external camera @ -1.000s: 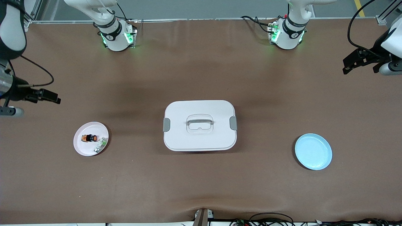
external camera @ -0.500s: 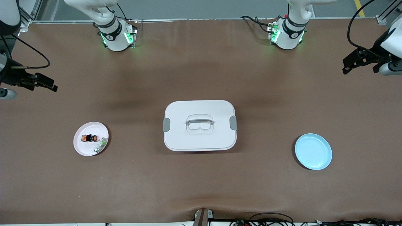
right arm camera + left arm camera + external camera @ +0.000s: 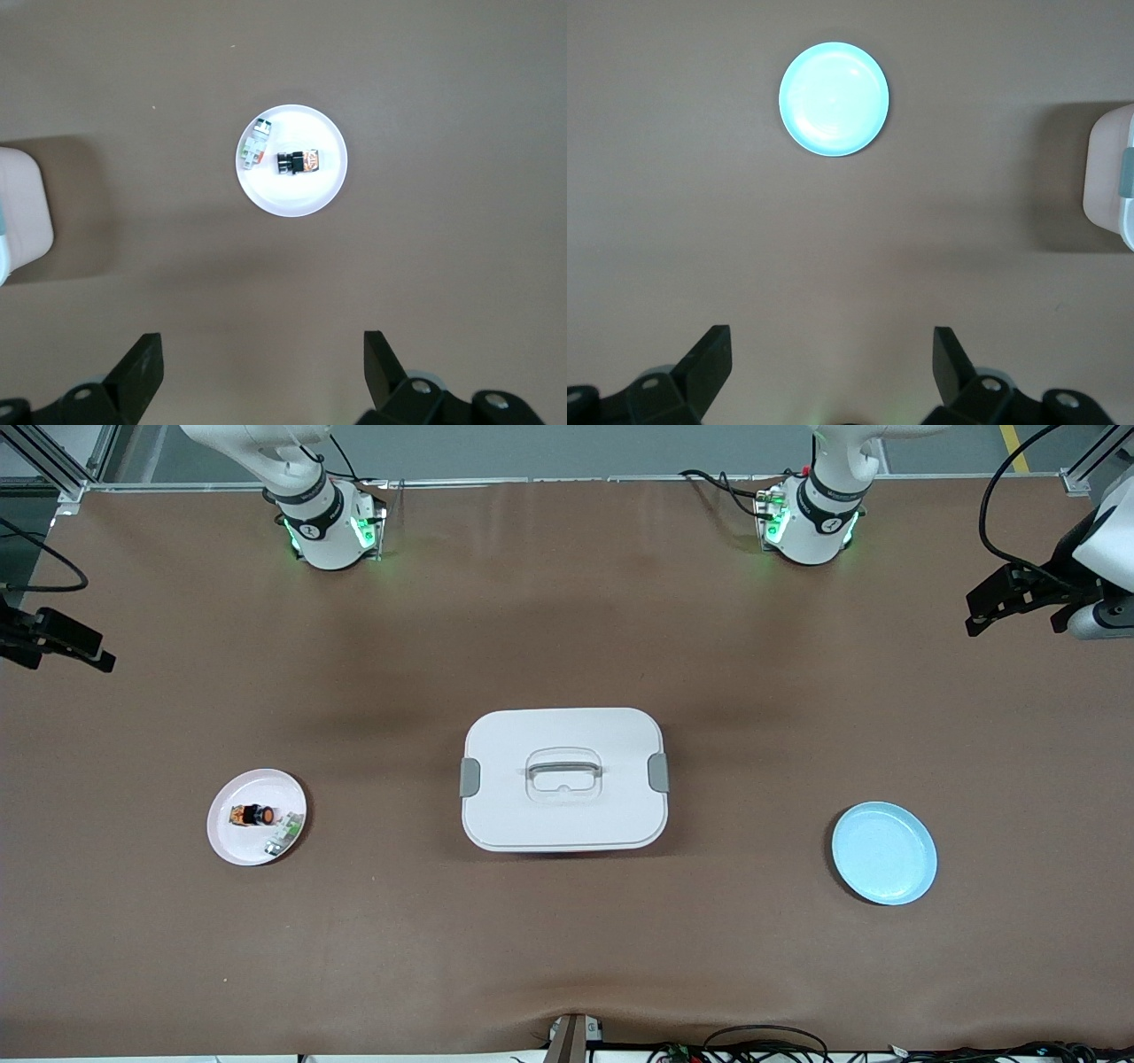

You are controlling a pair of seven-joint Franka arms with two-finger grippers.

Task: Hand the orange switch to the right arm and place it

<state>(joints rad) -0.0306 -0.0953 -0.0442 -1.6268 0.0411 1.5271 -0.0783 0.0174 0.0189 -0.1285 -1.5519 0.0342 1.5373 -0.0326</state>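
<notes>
The orange switch (image 3: 251, 815) lies on its side on a small pink plate (image 3: 232, 841) toward the right arm's end of the table. It also shows in the right wrist view (image 3: 299, 163), on the plate (image 3: 292, 199). My right gripper (image 3: 89, 651) is open and empty, high over the table's edge at that end; the plate is well apart from its fingers in the right wrist view (image 3: 263, 345). My left gripper (image 3: 992, 607) is open and empty, up over the table's edge at the left arm's end, and also shows in the left wrist view (image 3: 833, 341).
A small white-and-green flat part (image 3: 282, 837) lies on the pink plate beside the switch. A white lidded box (image 3: 564, 779) with a grey handle stands mid-table. An empty light blue plate (image 3: 884, 853) sits toward the left arm's end, also in the left wrist view (image 3: 834, 99).
The right arm has pulled back toward the table's edge and mostly out of the front view. The switch, plates, box and left arm have not moved.
</notes>
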